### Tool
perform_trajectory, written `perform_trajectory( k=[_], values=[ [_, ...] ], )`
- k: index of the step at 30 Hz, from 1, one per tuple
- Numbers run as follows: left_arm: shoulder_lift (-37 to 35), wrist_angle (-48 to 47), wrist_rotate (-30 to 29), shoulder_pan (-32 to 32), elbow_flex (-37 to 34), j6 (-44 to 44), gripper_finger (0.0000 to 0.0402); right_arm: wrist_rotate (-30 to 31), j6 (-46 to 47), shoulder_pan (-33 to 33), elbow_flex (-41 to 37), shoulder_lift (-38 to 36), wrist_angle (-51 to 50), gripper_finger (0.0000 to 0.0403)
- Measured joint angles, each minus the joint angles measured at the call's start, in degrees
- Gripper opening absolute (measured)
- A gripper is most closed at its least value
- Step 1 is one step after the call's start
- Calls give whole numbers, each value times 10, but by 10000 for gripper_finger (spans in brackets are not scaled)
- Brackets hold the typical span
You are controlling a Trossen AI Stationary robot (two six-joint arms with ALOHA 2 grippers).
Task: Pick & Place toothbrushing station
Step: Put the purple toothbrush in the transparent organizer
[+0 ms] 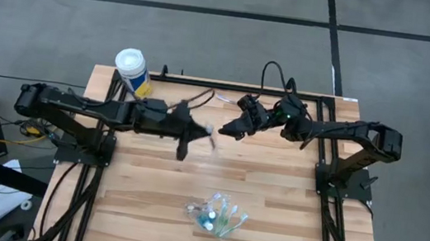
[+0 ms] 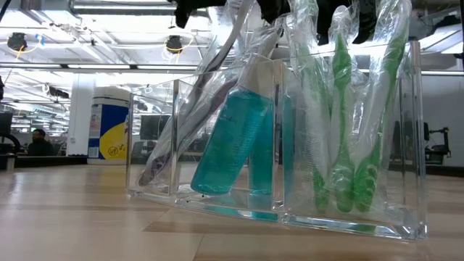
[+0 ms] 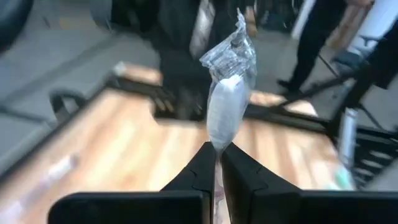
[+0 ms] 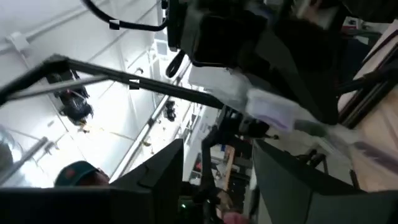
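The clear plastic cup (image 1: 216, 215) stands on the table near its front edge, with green toothbrushes (image 2: 348, 145) and teal tubes (image 2: 235, 138) upright in its compartments. My left gripper (image 1: 197, 130) is above the table's far middle, shut on a plastic-wrapped white toothbrush (image 3: 227, 93). My right gripper (image 1: 230, 128) is open just to the right of that brush and points toward the table's left. The wrapped brush (image 4: 280, 115) lies ahead of its open fingers, and I see no touch. My left gripper pinches the wrapped toothbrush between its two fingertips (image 3: 208, 168), at the wrapper just below the white brush head (image 3: 217, 134). The head end sticks out beyond the fingers toward the table's right. The brush is lifted clear of the table.
A white-capped canister with a yellow label (image 1: 132, 68) stands at the table's far left corner and also shows in the low view (image 2: 109, 123). Bare wood (image 1: 140, 185) lies between the arms and the cup. A person shows beyond the table (image 2: 38, 141).
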Motion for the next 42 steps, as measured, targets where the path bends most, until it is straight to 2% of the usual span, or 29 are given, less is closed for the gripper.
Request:
perform_trajectory(
  k=[5,7,9,11,14,19,22,27,34,39,42],
  values=[
    [-9,-79,5,-48,-1,-59,6,-7,-85,-8,0,-7,-72,182],
    [-9,-106,5,-65,-1,-86,6,16,-167,-9,0,-24,-155,177],
    [-9,-120,6,-81,-1,-106,6,71,-267,-6,0,-53,-262,170],
    [-9,-115,6,-93,-1,-128,6,160,-364,-1,0,-92,-364,161],
    [-9,-116,9,-107,-1,-155,6,336,-471,15,0,-166,-490,147],
    [-9,-115,9,-125,-1,-173,5,671,-568,77,0,-286,-620,124],
    [-9,-116,9,-136,-1,-189,5,770,-611,123,0,-338,-669,115],
    [1,-114,-1,-162,0,-217,5,833,-619,170,0,-400,-758,109],
    [27,-100,-71,-214,-35,-247,5,833,-622,204,0,-439,-844,108],
    [31,2,-121,-227,-87,-259,5,831,-638,223,0,-441,-859,108],
    [31,16,-150,-228,-110,-258,5,831,-638,233,0,-441,-860,108]
  ],
)
